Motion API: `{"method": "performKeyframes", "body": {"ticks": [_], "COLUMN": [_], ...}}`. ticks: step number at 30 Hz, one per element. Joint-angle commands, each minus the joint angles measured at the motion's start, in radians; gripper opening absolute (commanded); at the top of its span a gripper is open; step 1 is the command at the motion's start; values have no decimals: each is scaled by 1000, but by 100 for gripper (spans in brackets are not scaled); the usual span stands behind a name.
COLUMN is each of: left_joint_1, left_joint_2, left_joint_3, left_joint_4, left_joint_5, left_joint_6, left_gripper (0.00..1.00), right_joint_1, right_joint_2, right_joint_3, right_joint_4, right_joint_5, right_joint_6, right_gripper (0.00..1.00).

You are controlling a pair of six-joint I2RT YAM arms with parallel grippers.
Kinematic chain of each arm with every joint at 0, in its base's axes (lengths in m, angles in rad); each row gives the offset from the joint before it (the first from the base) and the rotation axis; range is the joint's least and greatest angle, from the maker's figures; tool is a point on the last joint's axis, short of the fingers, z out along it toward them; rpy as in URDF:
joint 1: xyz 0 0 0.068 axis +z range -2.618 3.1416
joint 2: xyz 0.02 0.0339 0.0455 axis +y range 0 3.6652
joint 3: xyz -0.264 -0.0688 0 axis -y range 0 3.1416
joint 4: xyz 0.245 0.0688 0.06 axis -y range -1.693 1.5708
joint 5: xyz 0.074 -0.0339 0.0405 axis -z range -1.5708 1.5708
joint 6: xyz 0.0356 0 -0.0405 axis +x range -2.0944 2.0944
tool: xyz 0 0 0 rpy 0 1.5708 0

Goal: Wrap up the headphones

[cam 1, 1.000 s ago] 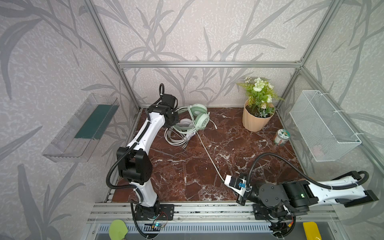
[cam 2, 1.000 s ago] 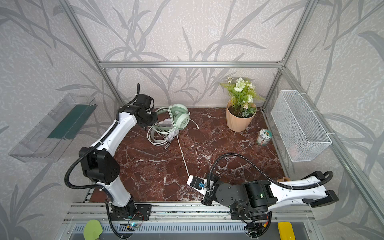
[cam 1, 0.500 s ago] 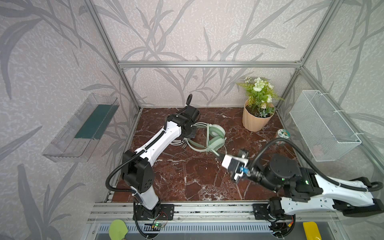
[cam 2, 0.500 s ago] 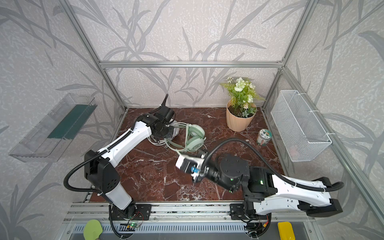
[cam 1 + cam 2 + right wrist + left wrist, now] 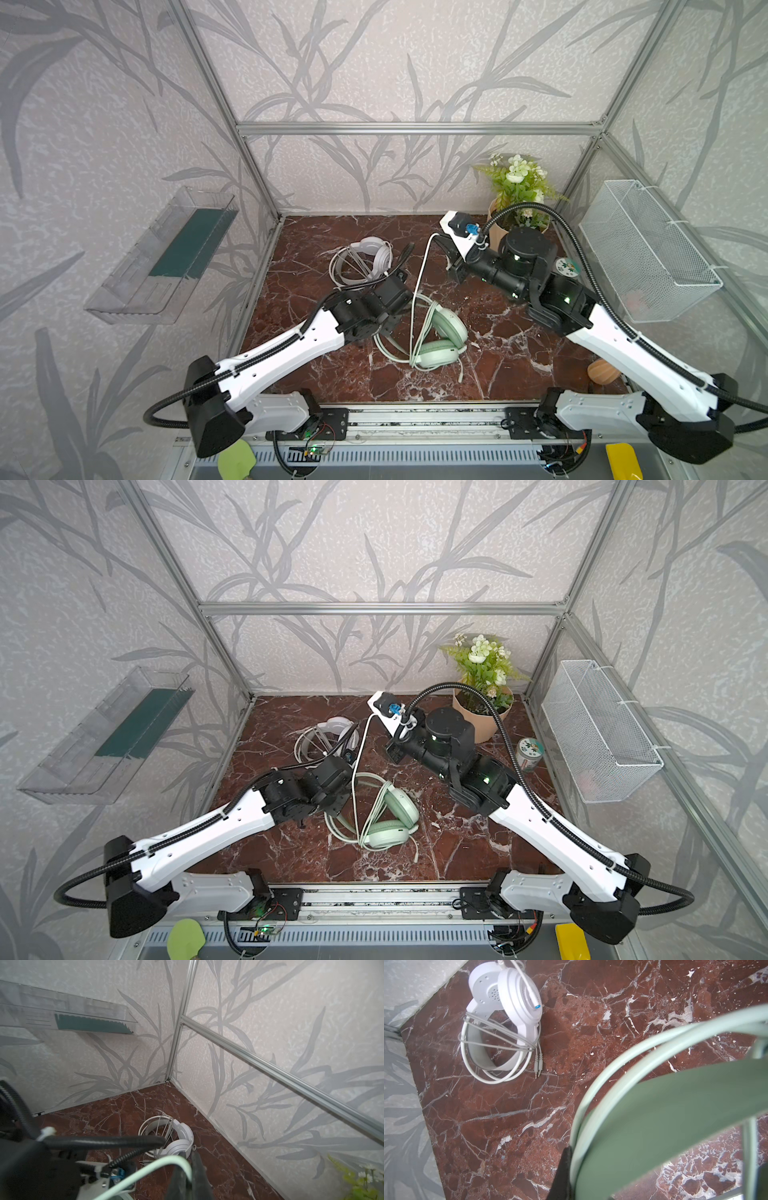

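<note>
White headset (image 5: 376, 254) plus mint headset (image 5: 447, 329): two headsets.

Bright even light, soft shadows; mint headphones (image 5: 675, 1126) blur near the lens.

— How is the left arm being posed?
— It is being stretched from seven o'clock toward the centre in both top views. The left gripper (image 5: 390, 326) is being held low, jaws closed on the mint headband (image 5: 654, 1126).
— And the right arm?
— It is being reached from five o'clock toward twelve, wrist raised. The right gripper (image 5: 188, 1176) is being pinched shut on the mint cable (image 5: 170, 1160).
</note>
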Motion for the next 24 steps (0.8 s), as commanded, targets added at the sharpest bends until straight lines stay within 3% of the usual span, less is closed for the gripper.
{"method": "performKeyframes", "body": {"ticks": [1, 9, 14, 20, 24], "left_joint_1": [-22, -43, -128, -133, -133], "left_joint_2": [-132, -293, -311, -411, -363], "left_joint_3": [-55, -70, -28, 53, 145], "left_joint_4": [46, 0, -6, 45, 81], "left_joint_5": [-37, 74, 97, 128, 152], "left_joint_6": [11, -6, -29, -75, -124], "left_gripper": [0, 0, 0, 0, 0], "right_joint_1": [-119, -278, -342, -428, -428], "right_joint_2": [-1, 154, 275, 296, 303], "right_joint_3": [77, 146, 175, 22, -99], "right_joint_4": [149, 181, 159, 291, 383], "right_joint_5": [-39, -118, -147, -270, -362], "right_joint_6": [117, 217, 253, 422, 465], "right_gripper": [0, 0, 0, 0, 0]}}
